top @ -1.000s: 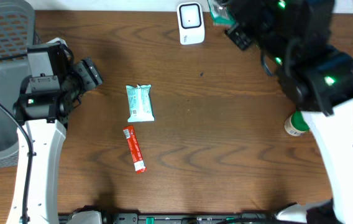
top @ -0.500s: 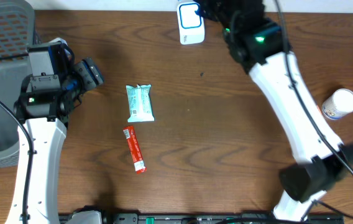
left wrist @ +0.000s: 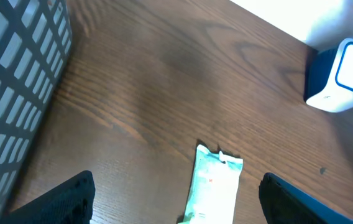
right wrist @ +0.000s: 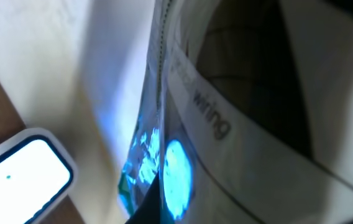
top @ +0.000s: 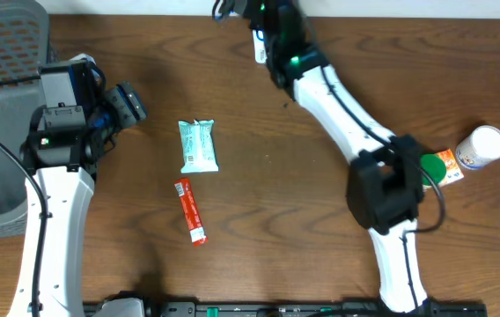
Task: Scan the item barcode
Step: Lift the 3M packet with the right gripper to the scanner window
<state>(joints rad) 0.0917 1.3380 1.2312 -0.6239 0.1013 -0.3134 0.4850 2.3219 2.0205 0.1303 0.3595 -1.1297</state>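
Glossy film, crinkled, part clear and part white w/ grey print: the packet [right wrist: 226, 124] fills the right wrist view, w/ a blue glow on its lower fold. Prob. very light, limp and slick. It will flop and curl, so a code on it can bow out of flat, and the sheen may throw glare back at the reader. Best hold, I'd say: pinch 1 edge or a sealed seam, clear of the printed face, firm enough that the film doesn't slide out. Not fragile, but it creases easily.

The right claw [top: 259, 12] is at the far edge of the table [top: 320, 211], closed down to almost nothing. The packet sits right up against it, so close to the lens that the fingertips can't be made out. Judging from that, it's pinched in the claw, just beside the scanner [right wrist: 21, 167], which shows at lower left w/ its window lit. Whether the barcode faces that window: can't tell.

The left claw [top: 134, 101] is spread wide and holds nothing. A mint pouch [top: 199, 145] lies on the wood in front of it, and 1 red stick sachet [top: 190, 211] lies nearer the front edge. Both are well apart from the right claw.
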